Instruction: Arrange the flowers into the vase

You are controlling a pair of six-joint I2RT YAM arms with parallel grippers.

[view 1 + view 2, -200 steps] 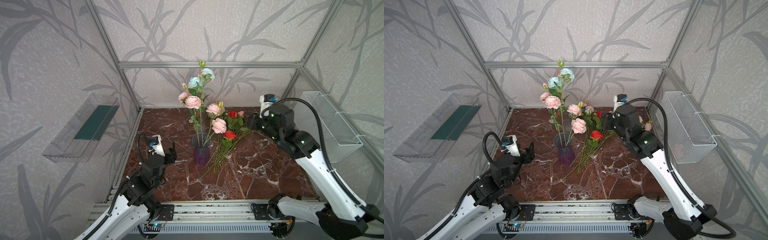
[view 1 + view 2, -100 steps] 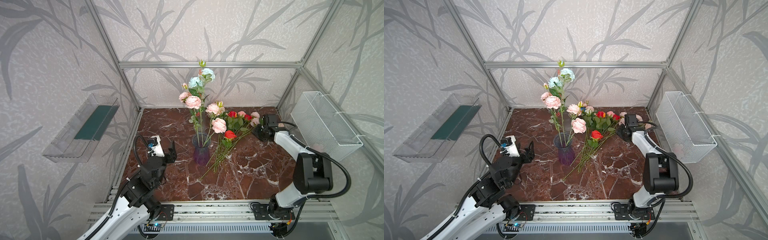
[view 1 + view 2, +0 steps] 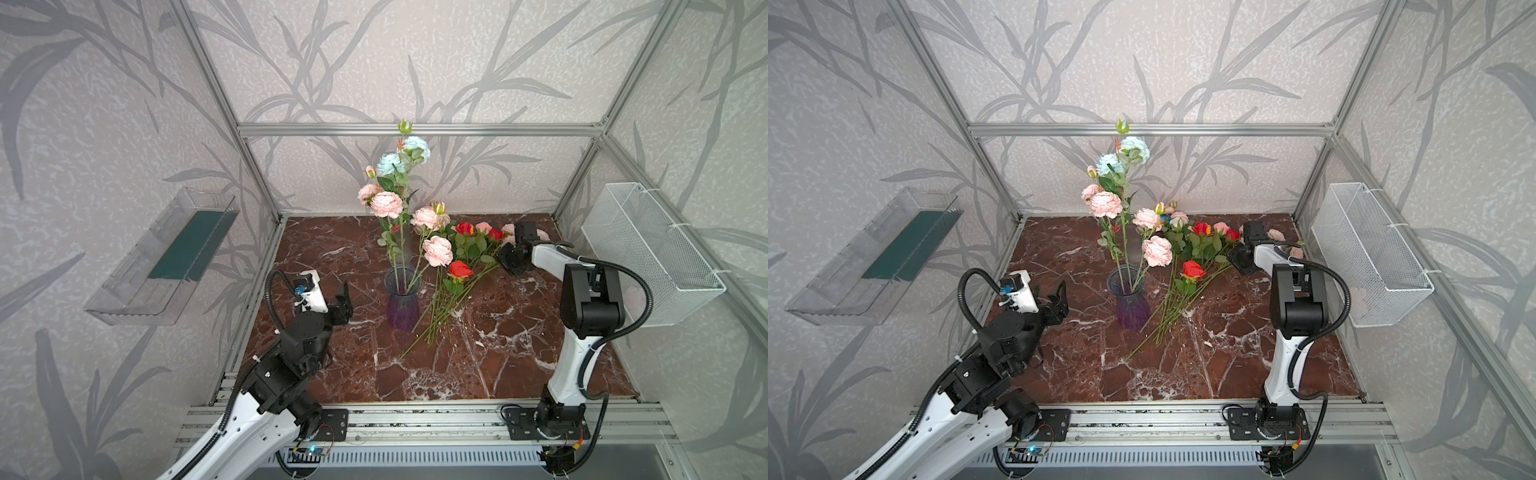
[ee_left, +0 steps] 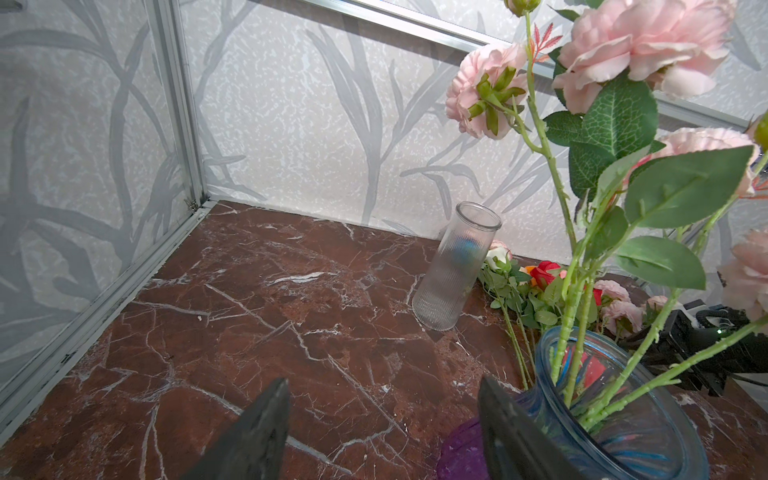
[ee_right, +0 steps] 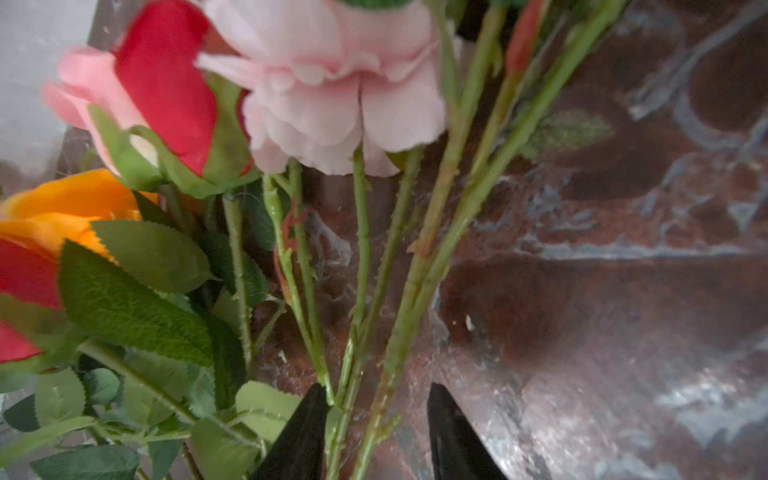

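1. Watching the right gripper (image 5: 376, 399), I see it has dropped from its raised pose a second ago to table level. It now sits at the loose bunch of long green-stemmed red, pink and orange artificial flowers (image 3: 453, 278) lying on the red-brown marble tabletop (image 3: 519, 332).
2. Its fingers stand partly apart, straddling several thorny stems (image 5: 361, 266). One tip is against a stem and the other shows a gap, so I judge nothing is gripped yet.
3. The left gripper (image 3: 341, 300) has not moved: fingers spread and empty, near the purple-and-blue tinted glass vase (image 3: 402, 305).
4. That vase already holds the pink and pale teal blooms (image 3: 386, 203), standing upright.
5. I read this as the next pick starting. With several stems between the fingers, I risk lifting more than one.
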